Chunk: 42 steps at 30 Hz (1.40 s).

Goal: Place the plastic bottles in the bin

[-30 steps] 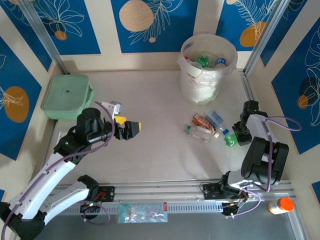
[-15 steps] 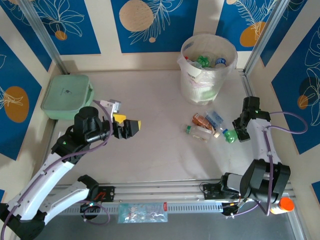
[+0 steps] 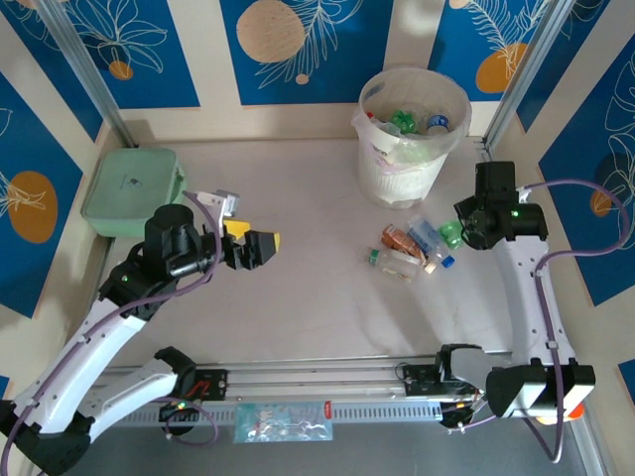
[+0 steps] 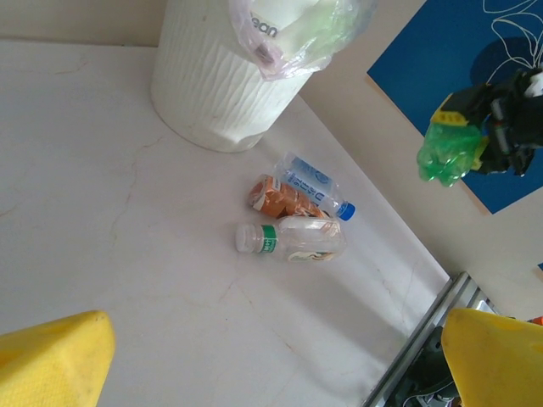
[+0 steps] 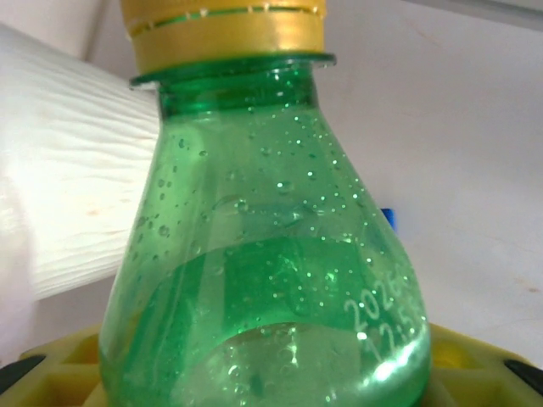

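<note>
- A pale green lidded box (image 3: 134,190) sat at the far left of the table (image 3: 298,188).
- The left gripper (image 3: 260,248) hung over the left half of the table with its yellow fingers (image 4: 51,360) spread wide and grasping nothing. In its wrist view, only their tips showed at the lower corners.
- Three of the plastic bottles lay close together on the table just in front of the bin. They were a clear one with a white cap and green neck band (image 4: 297,239), a crushed one with an orange label (image 4: 280,195) and one with a blue label and blue cap (image 4: 312,182).
- The orange-labelled bottle was partly hidden behind the other two, and its print was too small to read.
- The bin (image 3: 375,169) was a ribbed white bucket lined with a translucent bag. It stood at the far middle-right of the table, with green and blue-capped bottles (image 3: 409,121) inside it.
- The right gripper (image 3: 458,233) was clamped on a green bottle (image 3: 449,235) and held it above the table, right of the lying three and on the near side of the bin.
- In the right wrist view the green bottle (image 5: 263,280) showed droplets on its wall, a yellow cap (image 5: 225,30) and part of a printed date. Its lower body was cut off.
</note>
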### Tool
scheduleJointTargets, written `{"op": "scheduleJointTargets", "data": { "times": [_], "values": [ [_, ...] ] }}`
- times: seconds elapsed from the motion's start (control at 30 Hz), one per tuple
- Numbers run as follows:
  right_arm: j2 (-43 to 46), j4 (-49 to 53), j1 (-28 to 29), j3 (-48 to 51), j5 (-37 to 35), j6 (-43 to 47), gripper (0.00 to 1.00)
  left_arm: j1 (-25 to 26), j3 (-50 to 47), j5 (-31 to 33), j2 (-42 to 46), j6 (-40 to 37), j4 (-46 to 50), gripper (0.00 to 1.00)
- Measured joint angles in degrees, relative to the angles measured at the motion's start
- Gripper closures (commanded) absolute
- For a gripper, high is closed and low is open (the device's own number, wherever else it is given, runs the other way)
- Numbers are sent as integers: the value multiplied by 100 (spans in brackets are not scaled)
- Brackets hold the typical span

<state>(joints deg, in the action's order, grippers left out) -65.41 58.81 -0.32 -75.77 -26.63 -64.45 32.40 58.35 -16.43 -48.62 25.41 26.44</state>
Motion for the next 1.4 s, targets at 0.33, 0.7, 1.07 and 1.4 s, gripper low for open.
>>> {"op": "scheduleJointTargets", "data": {
  "times": [0.33, 0.7, 1.07, 1.4],
  "values": [
    [-413, -522, 258, -1377, 116, 649, 62, -4, 136, 39, -208, 0, -4, 2],
    [-2131, -1311, 321, -3407, 621, 1099, 62, -4, 448, 42, -656, 0, -2, 2],
    [-4540, -1241, 96, -6107, 1045, 1329, 61, -4, 837, 48, -966, -24, 59, 2],
    [-6133, -175, 85, -7569, 796, 1873, 58, -4, 997, 131, -984, -114, 219, 2]
  ]
}}
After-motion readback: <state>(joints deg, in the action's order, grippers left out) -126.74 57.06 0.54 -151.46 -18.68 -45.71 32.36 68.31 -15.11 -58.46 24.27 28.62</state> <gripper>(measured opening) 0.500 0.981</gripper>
